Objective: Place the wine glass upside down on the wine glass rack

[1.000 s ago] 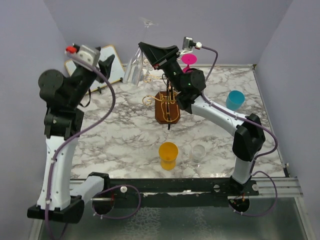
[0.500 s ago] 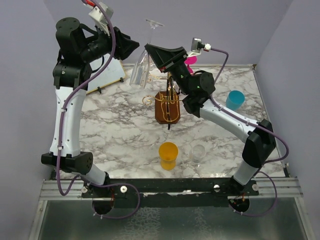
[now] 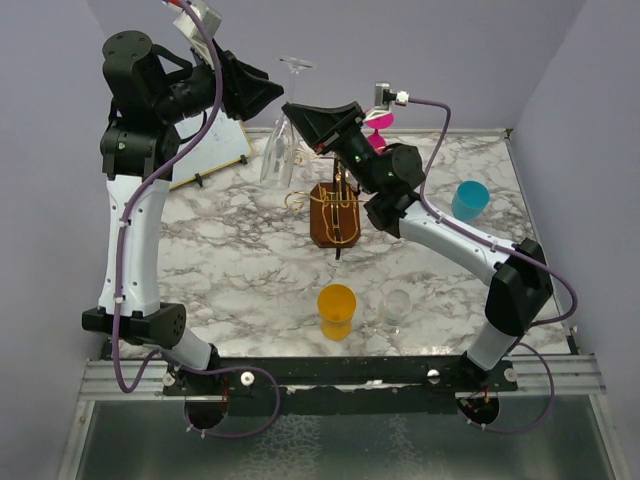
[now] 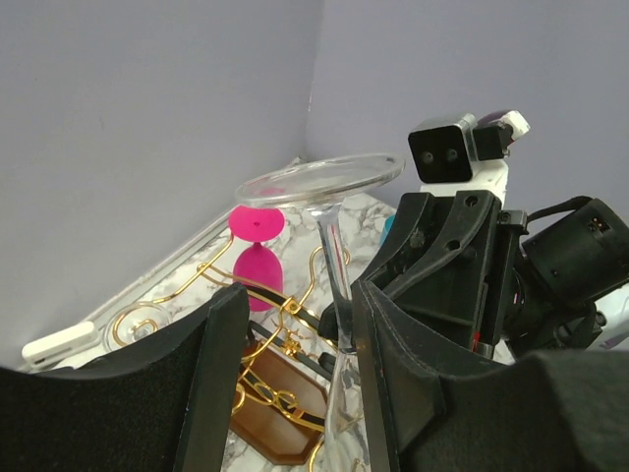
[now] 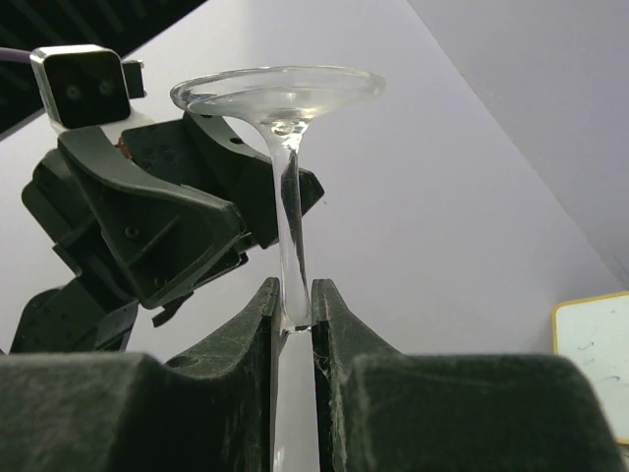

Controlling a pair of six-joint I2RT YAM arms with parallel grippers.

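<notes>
Above the rear of the marble worktop point(image 3: 240, 265), the wine glass point(image 3: 279, 152) is held upside down, foot uppermost and bowl hanging below, slightly tilted. Its stem is pinched between the fingers of the right gripper point(image 3: 289, 108), as is seen clearly in the right wrist view. The glass is kept just left of the wine glass rack point(image 3: 337, 214), near the gold scroll arms; contact with them cannot be judged. The left gripper point(image 3: 276, 91) is raised close beside the stem, its fingers spread apart with nothing grasped. Nearer the arm bases, an orange cup point(image 3: 336, 308) is stood upright.
</notes>
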